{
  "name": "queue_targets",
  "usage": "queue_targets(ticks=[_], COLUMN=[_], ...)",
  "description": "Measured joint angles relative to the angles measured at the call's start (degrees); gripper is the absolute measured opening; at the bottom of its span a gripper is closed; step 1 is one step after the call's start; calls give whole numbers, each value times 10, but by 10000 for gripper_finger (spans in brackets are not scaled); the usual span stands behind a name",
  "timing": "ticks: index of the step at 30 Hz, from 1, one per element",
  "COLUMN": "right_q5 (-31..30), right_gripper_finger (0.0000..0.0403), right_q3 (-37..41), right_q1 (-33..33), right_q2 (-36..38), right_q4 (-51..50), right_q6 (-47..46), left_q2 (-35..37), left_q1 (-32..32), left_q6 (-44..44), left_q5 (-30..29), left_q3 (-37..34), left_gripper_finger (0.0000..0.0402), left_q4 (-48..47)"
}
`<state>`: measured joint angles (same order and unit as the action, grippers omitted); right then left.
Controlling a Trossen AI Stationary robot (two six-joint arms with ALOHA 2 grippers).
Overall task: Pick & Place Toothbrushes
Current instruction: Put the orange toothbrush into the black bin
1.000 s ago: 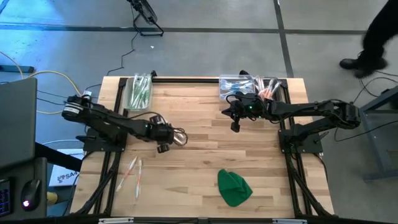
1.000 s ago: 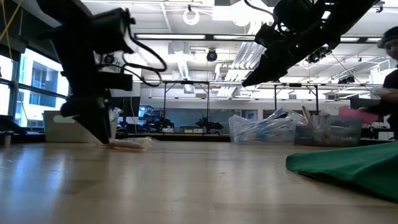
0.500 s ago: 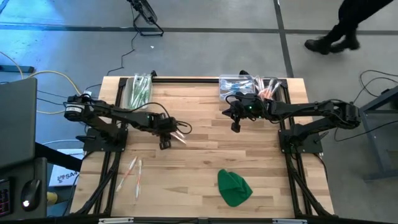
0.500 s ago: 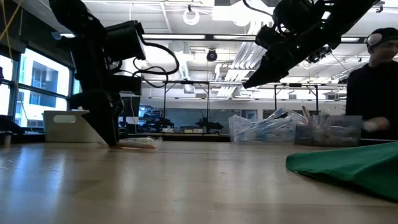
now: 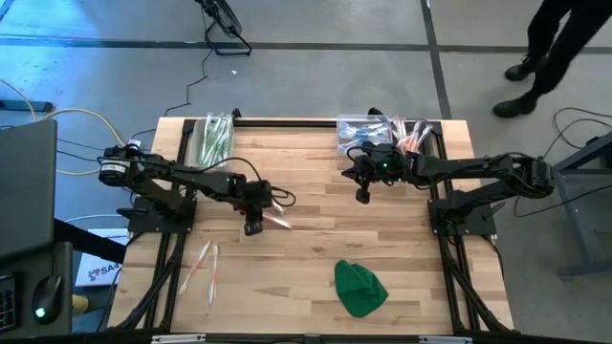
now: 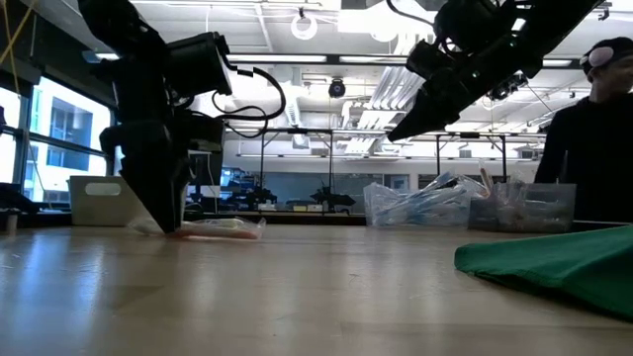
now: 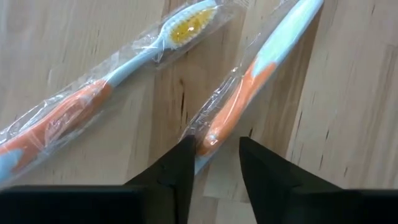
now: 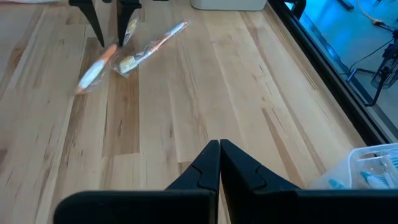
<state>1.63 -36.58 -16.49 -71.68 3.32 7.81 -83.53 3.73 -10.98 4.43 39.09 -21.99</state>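
Left wrist view: the left gripper [image 7: 214,165] points down at the wooden table [image 7: 348,124], jaws partly open, one finger on each side of the handle end of a wrapped orange-and-blue toothbrush [image 7: 249,87]; whether the pads press it cannot be told.
Second toothbrush: a wrapped orange-and-blue toothbrush with yellow bristles [image 7: 112,87] lies on the wood just beside the first, at an angle to it.
Left gripper position: left of table centre in the high view [image 5: 254,222], tips at the table surface in the low view [image 6: 170,225].
Right gripper: jaws closed with nothing between them [image 8: 219,155], raised above the far right part of the table [image 5: 362,194].
Loose toothbrushes: two more [image 5: 203,265] lie near the front left edge, well apart from the left gripper.
Left bin: a clear bin with green-accented toothbrushes [image 5: 212,139] stands at the far left edge.
Right bins: clear bins with blue and pink toothbrushes [image 5: 387,131] stand at the far right edge, just beyond the right gripper.
Green cloth: a lump [image 5: 360,288] lies near the front, right of centre.
Person: stands on the floor beyond the far right corner [image 5: 555,48].
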Motion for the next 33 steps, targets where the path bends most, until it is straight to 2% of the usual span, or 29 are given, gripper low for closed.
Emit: queue_targets(ticks=[11,26,33], right_q5=[0,1,24], right_gripper_finger=[4,4,4], right_q3=[0,0,0], right_q1=[0,0,0], right_q2=[0,0,25], right_q4=[-6,-25,-70], right_q6=[0,0,0], left_q2=[1,4,4], left_q1=[-5,-26,-26], left_q6=[0,-44,-8], left_q5=[20,51,34], left_q3=[0,14,59], left_gripper_finger=[8,0,0], left_q4=[3,23,9])
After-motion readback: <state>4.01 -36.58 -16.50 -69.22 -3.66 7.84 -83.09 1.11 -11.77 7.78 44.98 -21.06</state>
